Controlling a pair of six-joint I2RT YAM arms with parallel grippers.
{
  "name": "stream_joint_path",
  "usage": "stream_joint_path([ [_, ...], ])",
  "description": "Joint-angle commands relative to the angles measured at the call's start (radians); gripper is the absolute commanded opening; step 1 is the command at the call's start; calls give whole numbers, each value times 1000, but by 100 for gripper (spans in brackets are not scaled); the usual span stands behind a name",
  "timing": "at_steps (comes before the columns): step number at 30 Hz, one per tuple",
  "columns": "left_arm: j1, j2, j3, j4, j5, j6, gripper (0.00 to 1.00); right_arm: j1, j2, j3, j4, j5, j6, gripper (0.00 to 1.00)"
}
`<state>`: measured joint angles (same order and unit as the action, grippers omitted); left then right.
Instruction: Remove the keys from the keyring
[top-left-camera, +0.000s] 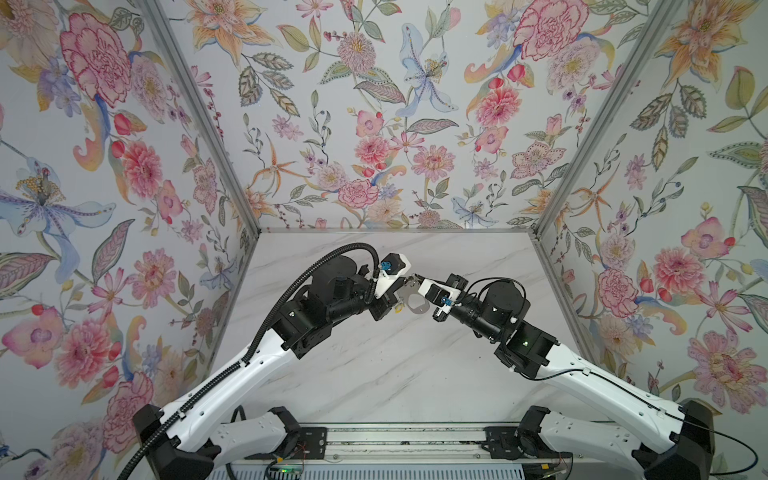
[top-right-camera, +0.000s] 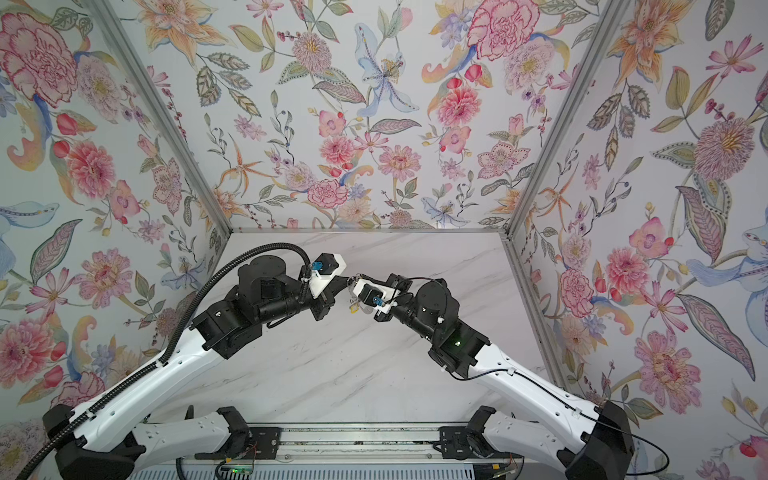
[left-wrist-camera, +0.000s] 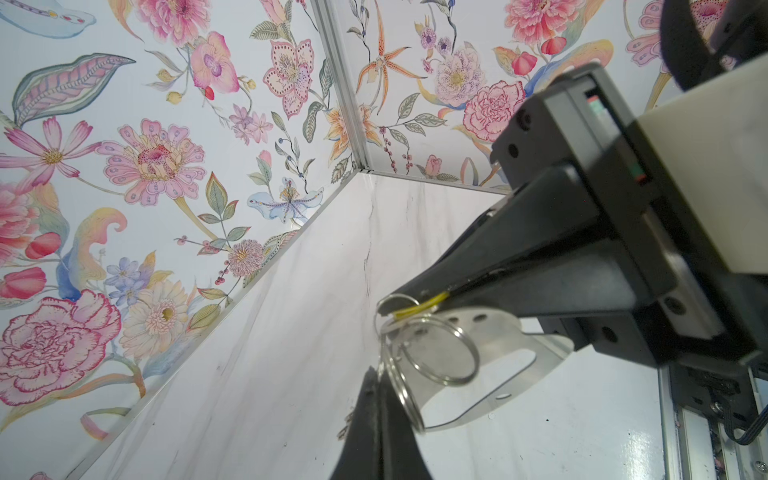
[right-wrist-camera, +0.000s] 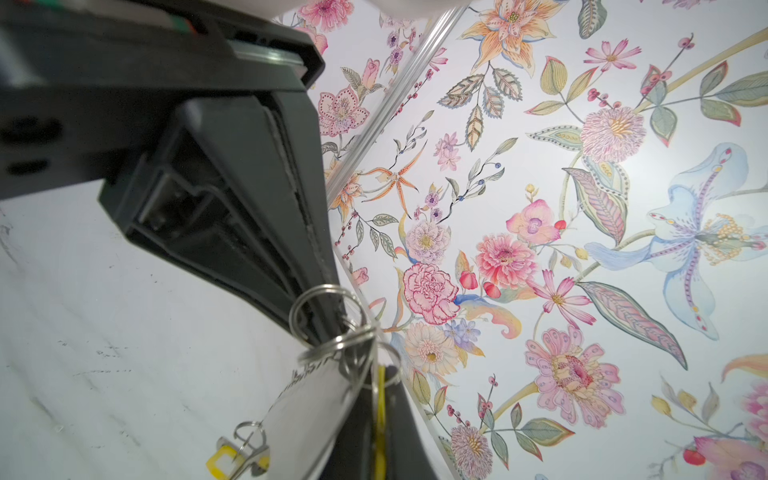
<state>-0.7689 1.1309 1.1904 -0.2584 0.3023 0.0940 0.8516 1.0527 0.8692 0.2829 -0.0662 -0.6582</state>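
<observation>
Keyring (left-wrist-camera: 498, 332) aloft above the table (top-left-camera: 374, 374), between my two meeting fingertips.
My left gripper (left-wrist-camera: 374, 376) pinched its wire rings (left-wrist-camera: 440, 353). My right gripper (left-wrist-camera: 399, 305), tip to tip, clamped one yellow-tagged key (left-wrist-camera: 419, 307), and the strip's length lay beneath it.

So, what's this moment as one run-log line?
left pincer: shut on thin silver wire rings | right pincer: shut on yellow plastic key tag | flat grey metal keyring: between them | second yellow-tagged silver key: dangling
</observation>
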Motion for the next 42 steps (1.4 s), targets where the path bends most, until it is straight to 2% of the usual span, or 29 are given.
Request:
stream_joint_path([
  [1,3,-49,-5,140,-10,29,0,14,-7,8,-14,-4,-7,0],
  [2,3,-56,-10,166,0,56,0,14,-5,4,-13,-10,0,0],
  [6,4,-68,-38,254,54,39,0,0,5,10,-33,-64,37,0],
  [11,2,-75,-93,363,168,39,0,-26,34,38,-70,-151,77,0],
  [27,17,-139,-287,478,57,-66,0,-86,-114,-49,90,-247,217,0],
  [31,25,-138,-310,489,74,-93,7,-86,-131,-46,86,-254,219,0],
  [34,29,-119,-290,448,94,-99,17,-85,-136,-38,69,-257,207,0],
  [39,30,-85,-182,302,146,-75,31,-56,-131,-16,12,-199,143,0],
  [42,31,-69,-99,192,135,-41,37,-41,-126,-14,0,-168,118,0],
])
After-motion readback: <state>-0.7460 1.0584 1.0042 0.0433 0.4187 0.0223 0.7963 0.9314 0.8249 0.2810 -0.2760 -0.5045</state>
